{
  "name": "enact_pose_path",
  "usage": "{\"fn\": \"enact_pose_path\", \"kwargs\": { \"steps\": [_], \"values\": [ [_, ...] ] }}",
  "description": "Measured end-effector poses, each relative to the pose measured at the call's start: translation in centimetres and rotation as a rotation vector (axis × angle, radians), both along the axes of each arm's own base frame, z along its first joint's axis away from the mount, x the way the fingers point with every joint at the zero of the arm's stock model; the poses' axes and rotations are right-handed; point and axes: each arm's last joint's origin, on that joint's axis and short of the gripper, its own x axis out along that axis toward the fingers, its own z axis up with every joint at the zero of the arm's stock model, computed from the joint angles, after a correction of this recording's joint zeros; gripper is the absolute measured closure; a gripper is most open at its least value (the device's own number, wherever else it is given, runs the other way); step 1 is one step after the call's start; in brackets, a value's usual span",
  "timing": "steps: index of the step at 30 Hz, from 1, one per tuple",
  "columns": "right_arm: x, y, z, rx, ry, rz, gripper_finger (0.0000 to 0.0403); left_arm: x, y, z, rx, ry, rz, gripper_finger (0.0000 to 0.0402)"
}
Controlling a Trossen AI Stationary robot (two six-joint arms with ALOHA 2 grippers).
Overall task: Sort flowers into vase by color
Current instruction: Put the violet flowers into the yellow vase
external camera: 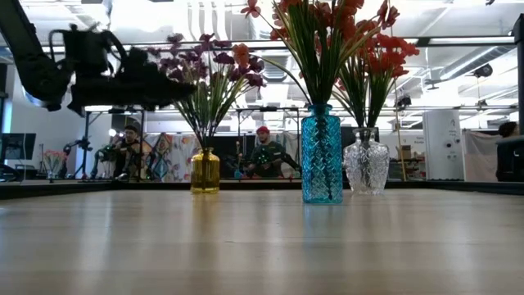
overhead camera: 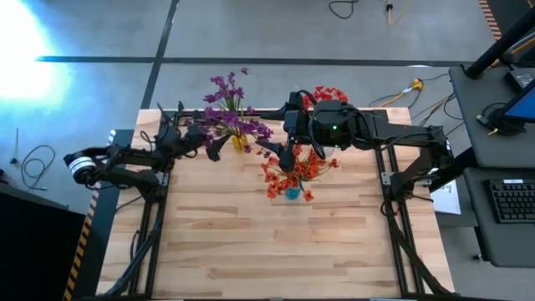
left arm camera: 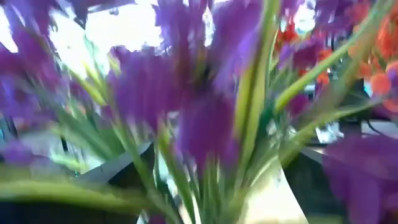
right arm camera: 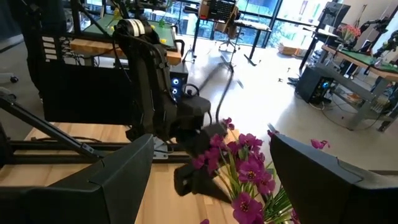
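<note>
Taking the blue vase [external camera: 321,153] near the middle of the table [overhead camera: 276,242] as the mark, the sorting looks close to finished. The blue vase holds red flowers [external camera: 327,24]. A yellow vase [external camera: 205,170] to its left in the low view holds the purple flowers [external camera: 205,61], though one reddish blossom [external camera: 242,56] shows among them there; whether it stands in the yellow vase or merely lines up from behind, I cannot tell. A clear vase [external camera: 366,164] just right of the blue one and farther back holds more red sprigs [external camera: 389,49]. No loose stems lie on the bare boards around the blue vase in the high view, so little seems left beyond checking that stray red bloom. The left gripper [overhead camera: 215,147] hovers beside the purple bunch, to the left of the blue vase, its fingers spread apart and holding nothing; its wrist view is filled with purple petals and green stems. The right gripper [overhead camera: 282,155] is high above the table, pointing toward the purple bunch, fingers likewise apart and empty.
</note>
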Motion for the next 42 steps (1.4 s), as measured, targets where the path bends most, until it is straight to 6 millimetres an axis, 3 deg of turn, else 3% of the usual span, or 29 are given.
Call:
{"fn": "enact_pose_path", "kwargs": {
  "steps": [3, 7, 17, 42],
  "values": [
    [0.0, 0.0, 0.0, 0.001, 0.001, 0.000, 0.0087, 0.0, 0.1, -1.3, -0.085, 0.082, 0.015, 0.0070],
    [0.2, 0.0, -0.2, -0.002, 0.004, 0.000, 0.0087, 0.0, -0.2, 0.3, -0.043, -0.005, -0.057, 0.0070],
    [1.4, -1.2, -1.4, -0.001, 0.041, -0.033, 0.0087, -0.1, -0.2, -0.9, -0.114, 0.053, -0.006, 0.0070],
    [1.3, -1.3, -1.4, 0.017, 0.040, -0.039, 0.0087, -1.7, -1.5, -2.2, -0.152, 0.138, -0.001, 0.0070]
  ]
}}
